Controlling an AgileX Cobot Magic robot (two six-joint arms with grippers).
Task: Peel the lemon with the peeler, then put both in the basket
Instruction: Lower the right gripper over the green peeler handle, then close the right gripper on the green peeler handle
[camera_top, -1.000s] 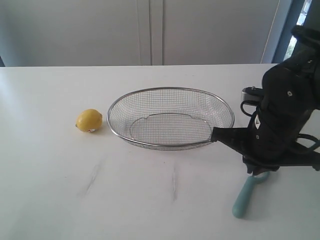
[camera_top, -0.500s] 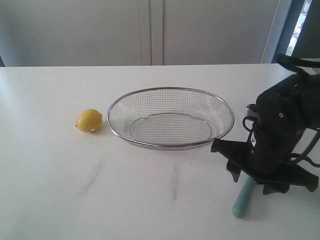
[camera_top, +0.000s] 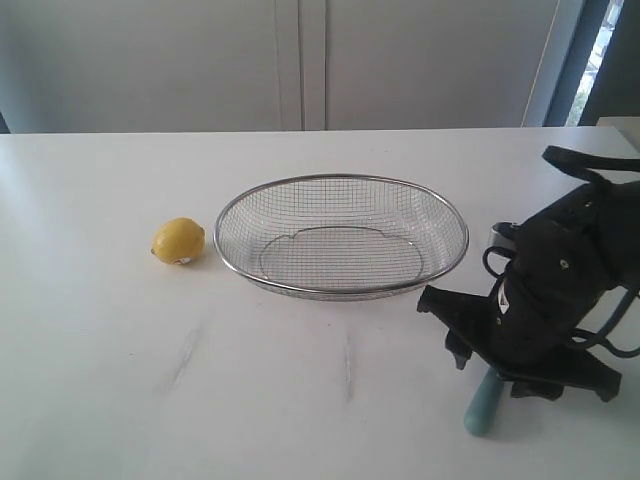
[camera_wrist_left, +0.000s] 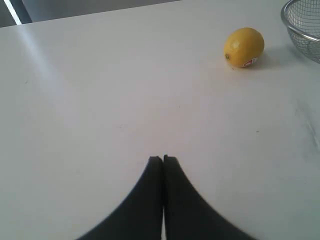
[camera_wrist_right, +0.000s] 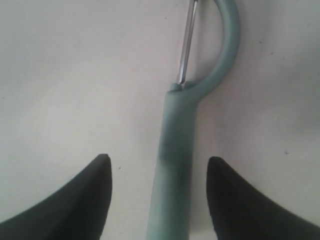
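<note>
lemon (camera_top: 178, 241) on table (camera_top: 100, 350) just beside basket (camera_top: 340, 178), sticker (camera_wrist_left: 250, 62) print unreadable | basket holds neither | peeler (camera_wrist_right: 175, 150) on table between spread right gripper (camera_wrist_right: 159, 159) tips | left gripper (camera_wrist_left: 163, 159) pressed together

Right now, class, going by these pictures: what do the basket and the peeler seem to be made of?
Basket: silvery metal wire mesh with a thicker, shiny rim. Peeler: smooth matte teal handle and head, probably plastic; its thin bright blade looks like metal.
</note>
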